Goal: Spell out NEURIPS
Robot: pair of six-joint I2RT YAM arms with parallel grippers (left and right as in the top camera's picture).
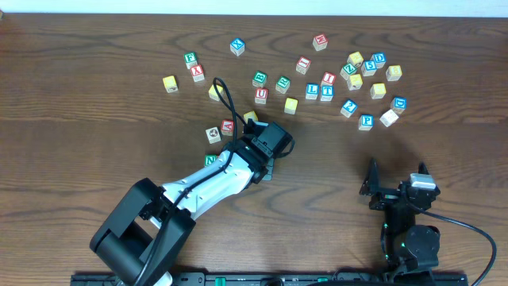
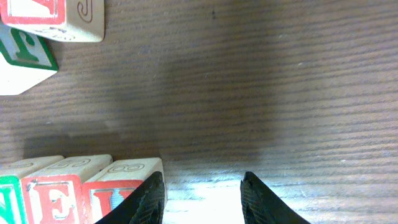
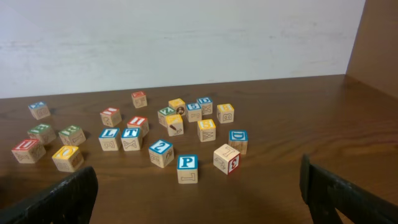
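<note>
**Left pincer empty beside the N-E row**

Your left pincer stands slightly open. Only bare table shows between its jaws, and it holds nothing. To its left in its own camera runs a row: green N cube, red E cube, then a third red-lettered cube just beside the finger; you cannot tell contact. Your right pincer gapes wide and empty, with the blue P cube just ahead.

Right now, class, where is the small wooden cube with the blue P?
Overhead, right side: the blue P cube sits between the blue 2 cube and a pale cube.
</note>
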